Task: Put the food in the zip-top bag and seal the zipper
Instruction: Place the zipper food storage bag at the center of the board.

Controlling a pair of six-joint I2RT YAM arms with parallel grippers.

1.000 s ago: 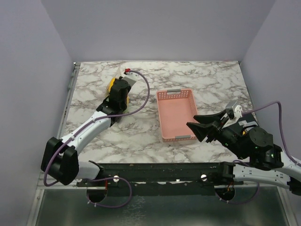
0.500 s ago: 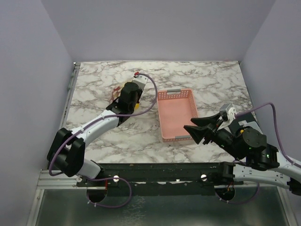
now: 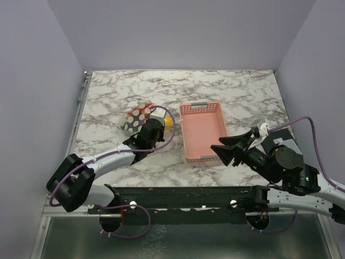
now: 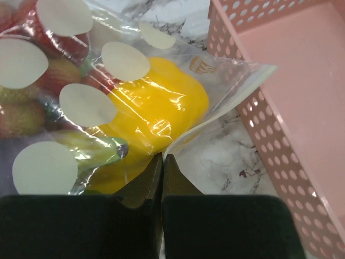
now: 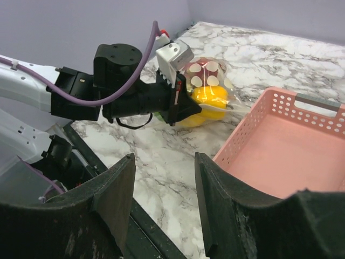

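Observation:
The clear zip-top bag [image 3: 139,114], printed with white dots, lies on the marble table left of the pink basket. It holds the food: a yellow fruit [image 4: 156,105], red pieces [image 4: 54,70] and a green piece [image 4: 94,152]. My left gripper [image 3: 160,127] is shut, pinching the bag's edge next to the yellow fruit, as the left wrist view [image 4: 162,159] shows. The zipper cannot be made out clearly. My right gripper [image 3: 223,152] is open and empty above the table by the basket's near right corner. From the right wrist view [image 5: 164,162] it faces the bag [image 5: 207,86].
The pink slotted basket [image 3: 202,131] stands empty in the middle of the table, just right of the bag; its wall [image 4: 259,113] is close to the left gripper. Purple walls enclose the table on three sides.
The left arm has drawn back toward the near side and right, dragging the bag a short way with it. The right gripper has barely moved.

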